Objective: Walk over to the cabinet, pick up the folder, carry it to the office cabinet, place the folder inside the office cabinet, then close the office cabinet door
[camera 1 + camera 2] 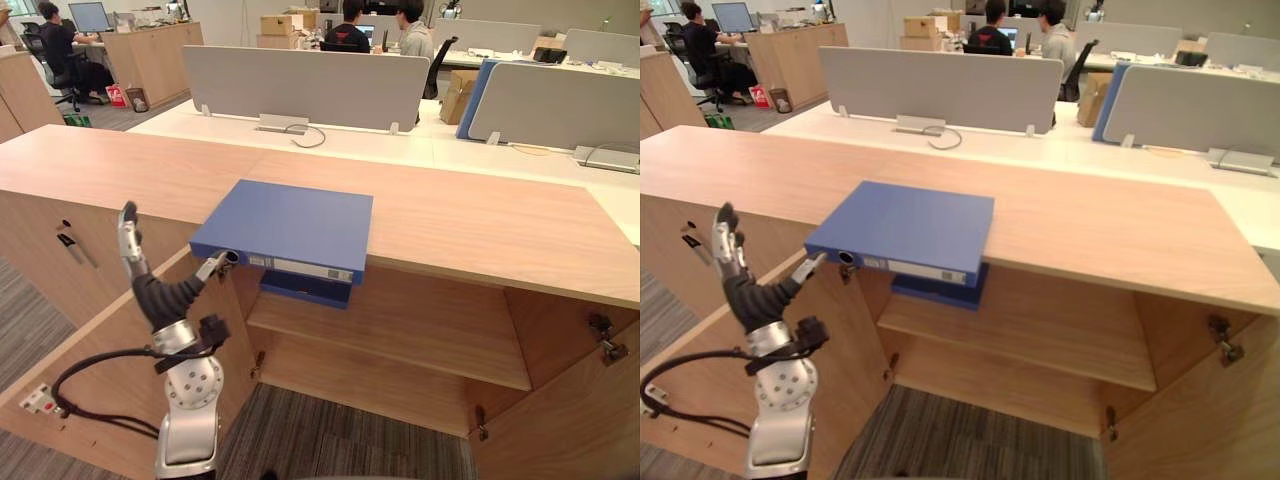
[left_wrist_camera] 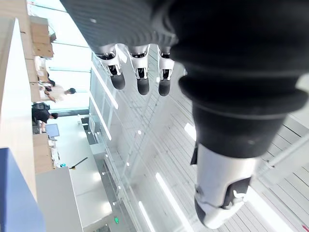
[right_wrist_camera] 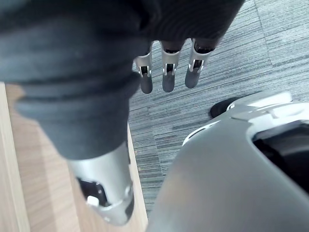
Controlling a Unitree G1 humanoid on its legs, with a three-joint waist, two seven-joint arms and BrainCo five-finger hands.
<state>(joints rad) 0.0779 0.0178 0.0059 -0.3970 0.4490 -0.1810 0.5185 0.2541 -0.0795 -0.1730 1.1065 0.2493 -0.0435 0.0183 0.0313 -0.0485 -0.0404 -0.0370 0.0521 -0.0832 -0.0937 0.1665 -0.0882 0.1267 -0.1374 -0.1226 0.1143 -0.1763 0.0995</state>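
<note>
Left eye view first: the blue folder [image 1: 290, 225] lies flat on the long wooden bench [image 1: 480, 215], with its near end sticking out past the bench's near edge, right above the open office cabinet. Inside, another dark blue item [image 1: 305, 288] sits on the shelf [image 1: 420, 330], just under the folder's overhang. The left robot hand [image 1: 152, 290] is up at the near left with its fingers straight and pointing upward. Its thumb [image 1: 215, 265] reaches out to the folder's near left corner, but honestly I can't tell if it touches. It's got hold of nothing. Further back there's a grey divider screen [image 1: 305, 85], and people [image 1: 350, 30] sit at desks at the far side. The right eye view has the same setup. The left cabinet door [image 1: 845, 340] swings out towards the near left behind the arm, the right door [image 1: 1210, 420] stands open at the near right, and grey carpet [image 1: 970, 430] lies in front. In the left wrist view the fingertips [image 2: 140, 77] hang loose against ceiling lights [image 2: 169, 188], nothing between them, with a bit of the blue folder showing at the edge. In the right wrist view the right robot hand [image 3: 166, 72] points down at the carpet with relaxed, straight fingers, empty, right next to a wood panel [image 3: 38, 193].
</note>
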